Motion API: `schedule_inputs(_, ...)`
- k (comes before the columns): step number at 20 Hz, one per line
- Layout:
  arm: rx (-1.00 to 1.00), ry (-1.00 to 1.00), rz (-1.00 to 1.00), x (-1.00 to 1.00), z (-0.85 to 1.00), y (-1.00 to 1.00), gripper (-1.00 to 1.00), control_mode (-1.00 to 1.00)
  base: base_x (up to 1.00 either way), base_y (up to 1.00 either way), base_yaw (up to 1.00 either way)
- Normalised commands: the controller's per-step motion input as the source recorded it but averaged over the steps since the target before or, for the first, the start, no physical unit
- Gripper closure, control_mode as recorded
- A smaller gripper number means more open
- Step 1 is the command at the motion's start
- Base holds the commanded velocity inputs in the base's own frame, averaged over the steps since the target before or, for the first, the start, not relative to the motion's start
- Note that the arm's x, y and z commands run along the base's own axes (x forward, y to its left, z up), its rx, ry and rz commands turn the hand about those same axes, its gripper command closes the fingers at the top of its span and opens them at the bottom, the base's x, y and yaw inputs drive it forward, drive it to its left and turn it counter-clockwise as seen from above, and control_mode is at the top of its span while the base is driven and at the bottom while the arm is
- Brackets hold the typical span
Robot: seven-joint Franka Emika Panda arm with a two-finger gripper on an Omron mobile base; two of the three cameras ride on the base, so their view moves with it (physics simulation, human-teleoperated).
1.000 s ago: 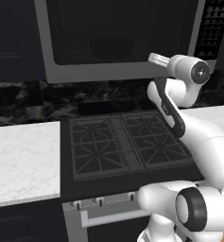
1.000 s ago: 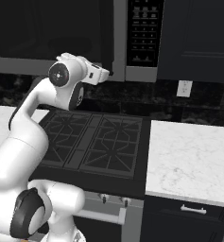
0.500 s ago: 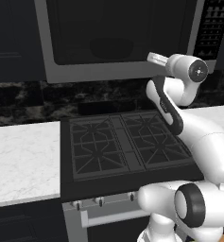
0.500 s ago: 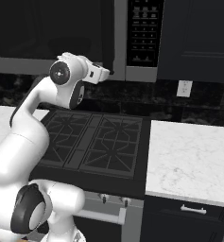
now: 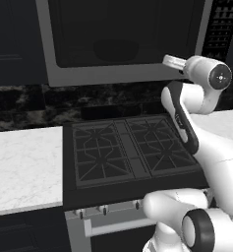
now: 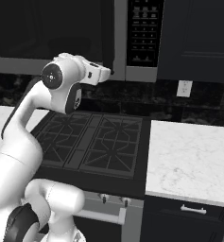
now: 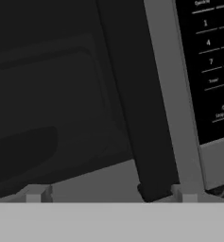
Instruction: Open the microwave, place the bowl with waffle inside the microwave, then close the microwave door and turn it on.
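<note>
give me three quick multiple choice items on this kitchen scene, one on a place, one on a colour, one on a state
1. Where is the button panel on the microwave?
A. right of the door
B. left of the door
C. below the door

2. What colour is the door handle?
A. white
B. red
C. black

3. How is the microwave door?
A. wide open
B. shut
C. removed

Answers: 1 A, the keypad sits right of the handle in the hand view. 2 C, it is a dark bar. 3 B, the glass lies flush in its frame, with the open end effector near the handle's lower end.
</note>
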Motion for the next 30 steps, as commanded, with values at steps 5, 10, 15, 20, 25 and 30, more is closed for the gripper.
schedule_inputs(5,-0.08,0.0,-0.06,-0.75,0.38,-0.74,-1.0,-1.0,0.0,0.0,0.0)
schedule_inputs(10,-0.04,0.0,0.0,-0.65,0.1,-0.98,-1.0,-1.0,0.0,0.0,0.0)
schedule_inputs(15,0.0,0.0,0.1,-0.28,-0.06,-1.0,-1.0,-1.0,0.0,0.0,0.0)
schedule_inputs(20,0.0,0.0,0.13,0.0,-0.15,-0.64,-1.0,-1.0,0.0,0.0,0.0)
schedule_inputs(25,0.0,0.0,0.12,0.22,-0.11,-0.25,-1.0,-1.0,0.0,0.0,0.0)
schedule_inputs(30,0.0,0.0,0.06,0.38,0.0,-0.08,-1.0,-1.0,0.0,0.0,0.0)
